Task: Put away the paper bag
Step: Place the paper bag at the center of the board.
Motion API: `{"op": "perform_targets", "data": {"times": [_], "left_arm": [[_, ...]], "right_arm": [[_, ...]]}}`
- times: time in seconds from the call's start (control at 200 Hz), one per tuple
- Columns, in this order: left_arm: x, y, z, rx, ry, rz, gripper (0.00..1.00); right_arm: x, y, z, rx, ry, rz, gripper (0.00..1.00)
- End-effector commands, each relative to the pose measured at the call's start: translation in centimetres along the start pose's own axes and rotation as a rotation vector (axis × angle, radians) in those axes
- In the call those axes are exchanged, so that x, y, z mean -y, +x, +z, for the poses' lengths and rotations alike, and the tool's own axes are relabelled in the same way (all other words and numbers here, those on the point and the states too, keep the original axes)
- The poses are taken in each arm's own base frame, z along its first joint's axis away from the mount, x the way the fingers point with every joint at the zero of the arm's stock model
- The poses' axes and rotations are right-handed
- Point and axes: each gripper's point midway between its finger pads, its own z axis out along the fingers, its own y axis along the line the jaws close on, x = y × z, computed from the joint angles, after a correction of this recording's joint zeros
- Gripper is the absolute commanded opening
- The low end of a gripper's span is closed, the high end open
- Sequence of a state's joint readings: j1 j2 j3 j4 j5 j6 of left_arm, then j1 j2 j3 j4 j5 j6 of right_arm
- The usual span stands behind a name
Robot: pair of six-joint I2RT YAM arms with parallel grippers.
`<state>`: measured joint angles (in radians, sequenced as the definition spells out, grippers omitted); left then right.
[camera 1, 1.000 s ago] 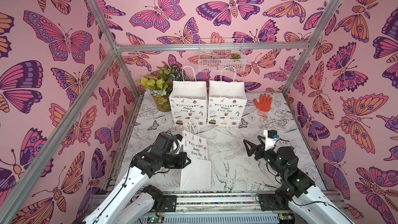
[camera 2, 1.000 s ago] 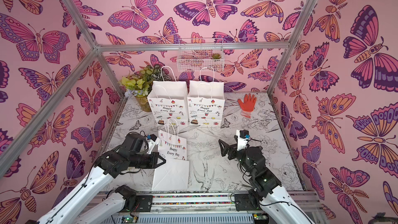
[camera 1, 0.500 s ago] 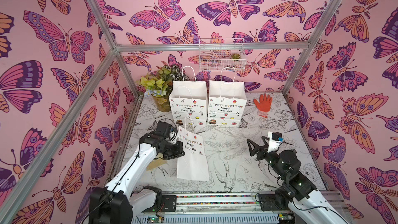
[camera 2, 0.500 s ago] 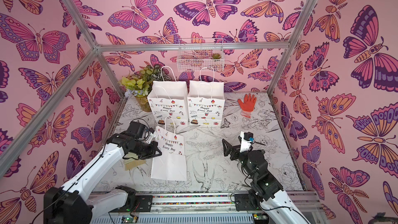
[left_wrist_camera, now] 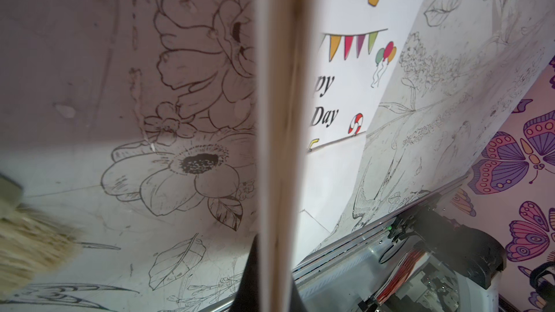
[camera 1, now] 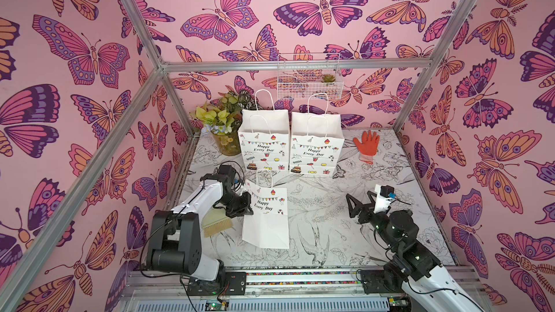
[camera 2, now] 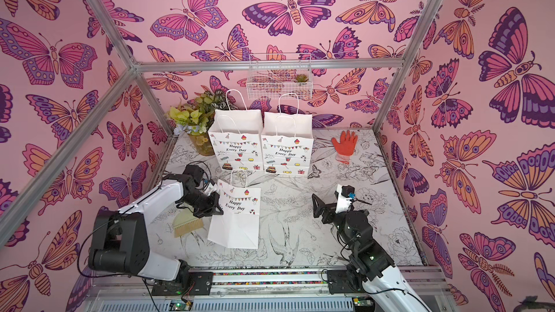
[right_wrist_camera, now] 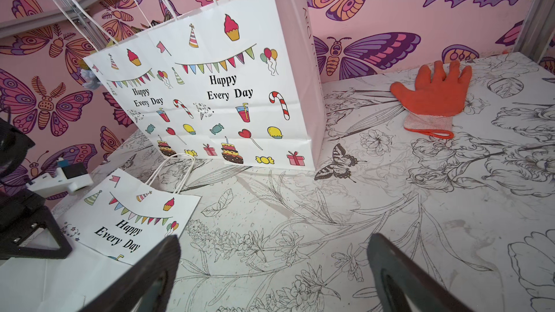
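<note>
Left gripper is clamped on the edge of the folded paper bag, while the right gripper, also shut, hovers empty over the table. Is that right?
Not quite: the right gripper is open, not shut. The right wrist view shows its jaws wide apart with nothing between them. The rest holds: the left gripper is clamped on the edge of the folded paper bag.

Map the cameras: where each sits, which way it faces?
Top views: high in front, looking down over the table; left gripper, right gripper show.
Left wrist: on left arm, looking along flat bag's pinched edge; right arm shows.
Right wrist: low, facing standing bags, glove; own open fingers show.
Shared: flat bag, in all.
</note>
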<state>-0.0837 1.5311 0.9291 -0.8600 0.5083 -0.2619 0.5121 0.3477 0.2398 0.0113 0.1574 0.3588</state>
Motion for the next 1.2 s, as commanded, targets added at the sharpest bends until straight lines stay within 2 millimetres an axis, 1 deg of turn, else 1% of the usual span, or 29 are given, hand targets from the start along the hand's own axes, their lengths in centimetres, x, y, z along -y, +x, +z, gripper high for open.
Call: {"op": "perform_targets", "data": {"times": [0.0,0.04,0.16,0.23,0.471,0.511,0.601,0.681,0.796,0.996,1.106,1.197], "left_arm": [[-0.8,-1.0,0.1,-0.006,-0.011,0.005,0.00],[-1.1,-1.2,0.3,-0.014,-0.024,0.001,0.00],[-2.3,-1.6,0.6,-0.034,-0.061,-0.015,0.12],[-2.7,-1.7,0.6,-0.041,-0.077,-0.021,0.17],[-4.3,-1.7,0.9,-0.065,-0.141,-0.031,0.25],[-4.3,-1.7,1.0,-0.069,-0.139,-0.031,0.29],[-4.4,-1.6,1.3,-0.084,-0.138,-0.037,0.42],[-4.5,-1.6,1.3,-0.085,-0.144,-0.036,0.48],[-4.9,-1.6,1.2,-0.084,-0.167,-0.032,0.53],[-5.4,-2.1,0.3,-0.061,-0.163,-0.049,0.56],[-5.3,-2.5,-0.7,-0.048,-0.153,-0.043,0.58],[-4.9,-3.0,-2.0,-0.021,-0.149,-0.026,0.59]], "right_arm": [[0.4,-0.1,0.1,0.006,0.022,0.006,1.00],[0.4,-0.2,0.1,0.008,0.023,0.004,1.00],[0.5,-0.1,0.1,0.005,0.027,0.004,1.00],[0.4,-0.1,0.2,0.006,0.025,0.006,1.00],[0.5,-0.1,0.2,0.004,0.026,0.005,0.99],[0.5,-0.1,0.2,0.005,0.026,0.005,1.00],[0.5,-0.2,0.2,0.008,0.027,0.007,1.00],[0.5,-0.1,0.1,0.008,0.028,0.007,1.00],[0.5,-0.2,0.1,0.008,0.026,0.007,1.00],[0.5,-0.3,0.1,0.011,0.028,0.007,1.00],[0.5,-0.2,0.1,0.009,0.029,0.006,1.00],[0.5,-0.2,0.1,0.008,0.027,0.007,1.00]]}}
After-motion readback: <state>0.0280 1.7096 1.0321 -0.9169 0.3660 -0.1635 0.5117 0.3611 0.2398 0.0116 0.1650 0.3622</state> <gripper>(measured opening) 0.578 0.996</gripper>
